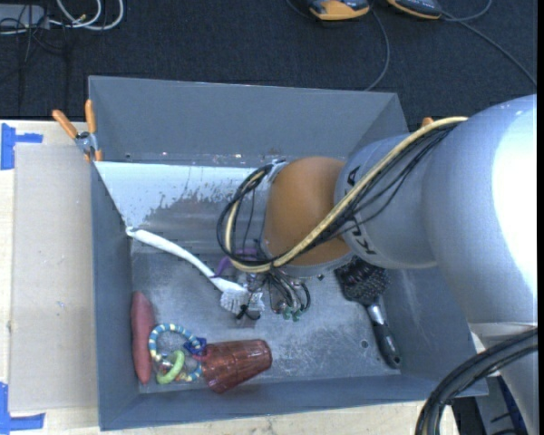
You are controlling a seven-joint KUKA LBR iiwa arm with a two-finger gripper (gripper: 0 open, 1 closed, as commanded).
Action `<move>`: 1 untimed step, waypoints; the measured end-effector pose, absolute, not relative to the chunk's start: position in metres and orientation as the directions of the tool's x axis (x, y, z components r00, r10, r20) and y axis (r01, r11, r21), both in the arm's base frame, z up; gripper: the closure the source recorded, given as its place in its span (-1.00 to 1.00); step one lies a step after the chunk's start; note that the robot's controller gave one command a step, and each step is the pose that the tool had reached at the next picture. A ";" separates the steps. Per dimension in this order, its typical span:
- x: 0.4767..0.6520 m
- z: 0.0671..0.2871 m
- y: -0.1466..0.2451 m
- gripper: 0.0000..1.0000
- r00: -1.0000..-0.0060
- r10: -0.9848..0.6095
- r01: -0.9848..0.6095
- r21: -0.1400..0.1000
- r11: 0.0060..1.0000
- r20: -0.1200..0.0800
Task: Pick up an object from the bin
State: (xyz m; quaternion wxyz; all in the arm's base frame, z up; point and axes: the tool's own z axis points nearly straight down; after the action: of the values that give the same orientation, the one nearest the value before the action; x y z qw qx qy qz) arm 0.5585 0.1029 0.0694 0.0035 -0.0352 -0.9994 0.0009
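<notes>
The gripper hangs low near the middle of the bin, tucked under the arm's orange cover and its loops of cable. Right beneath it we see the near end of a white curved stick. The stick runs up and to the left toward the left wall, and a small purple bit lies just beside the near end.

We can't tell whether the gripper is apart or together, because from up here its tip is a tangle of dark and pale parts. We won't claim it has anything clamped. Our read is that this is the reaching step, with the grasp not yet made.

A black hairbrush lies to the right, partly under the arm. At the front left, a red see-through cup lies on its side against a ring toy. A pink rod lies along the left wall, well apart from the gripper.

Next, we'd want a square close on the end of that white stick, clear of the purple bit, and then a straight lift. Held by one end, a long stick will likely droop or swing, so the grip has to be firm. The rise also has to clear the sloped wall.
</notes>
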 end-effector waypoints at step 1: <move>0.552 0.119 0.108 1.00 -0.995 0.098 0.097 -0.005 0.995 0.015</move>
State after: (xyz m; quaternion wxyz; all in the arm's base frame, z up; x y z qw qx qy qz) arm 0.5525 0.1080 0.1185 0.0077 -0.0488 -0.9988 0.0020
